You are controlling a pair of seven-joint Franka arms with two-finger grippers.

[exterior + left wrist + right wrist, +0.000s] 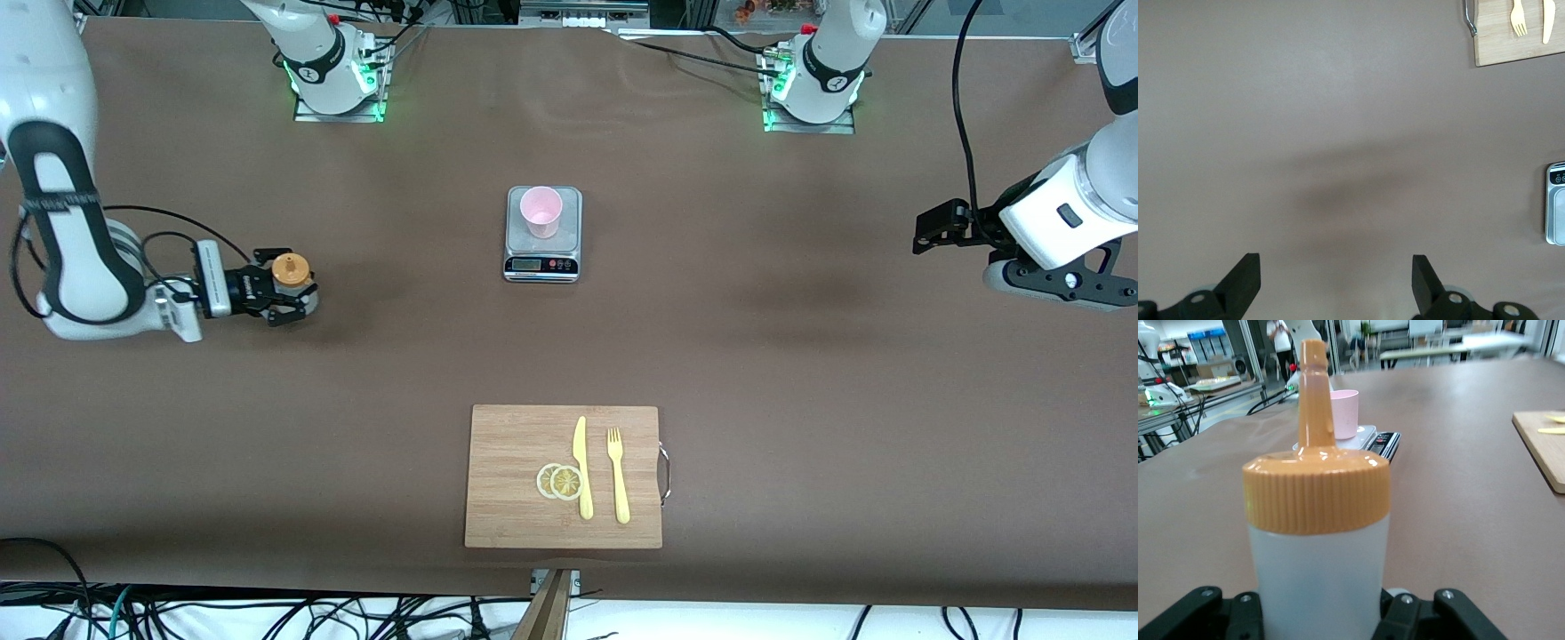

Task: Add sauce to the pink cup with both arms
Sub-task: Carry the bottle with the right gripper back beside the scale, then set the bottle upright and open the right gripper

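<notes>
The sauce bottle [292,269], whitish with an orange cap, stands upright low at the right arm's end of the table. My right gripper [283,286] is shut on its body from the side. In the right wrist view the bottle [1318,540] fills the middle, and the black fingers [1218,613] press its sides. The pink cup [540,212] stands on a small scale [542,263] mid-table, and shows past the nozzle as the cup [1345,413]. My left gripper [933,229] waits open over bare table at the left arm's end. Nothing is between its fingers [1245,273].
A wooden cutting board [516,480] lies nearer the front camera than the scale. It carries a yellow knife [582,467], a fork [617,476] and two lemon slices [560,481]. In the left wrist view the board [1501,47] and scale [1556,213] show at the edge.
</notes>
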